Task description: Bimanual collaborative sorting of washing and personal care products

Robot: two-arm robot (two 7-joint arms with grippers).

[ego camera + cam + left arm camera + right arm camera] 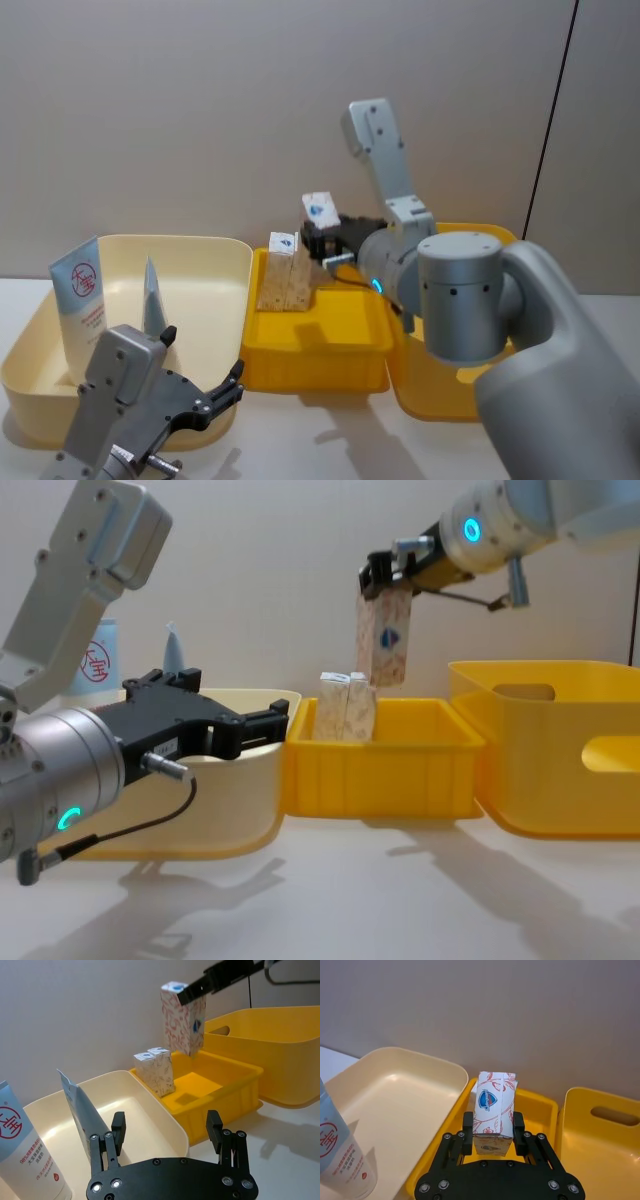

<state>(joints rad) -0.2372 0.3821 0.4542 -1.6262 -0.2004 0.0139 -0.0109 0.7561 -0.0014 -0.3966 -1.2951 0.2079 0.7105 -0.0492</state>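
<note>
The white tabletop (400, 900) stands against a plain wall (200, 100). Above the middle yellow bin (380, 770) the right gripper (493, 1130) clamps a carton (383, 645). Two cartons (345, 705) stand in the bin's left rear corner. The left gripper (166, 1125), fingers spread, hovers at the cream bin (215, 250), which holds two tubes (82, 300).

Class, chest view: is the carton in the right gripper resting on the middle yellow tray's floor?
No, the held carton hangs in the right gripper, in the air above the middle yellow tray holding two standing cartons.
</note>
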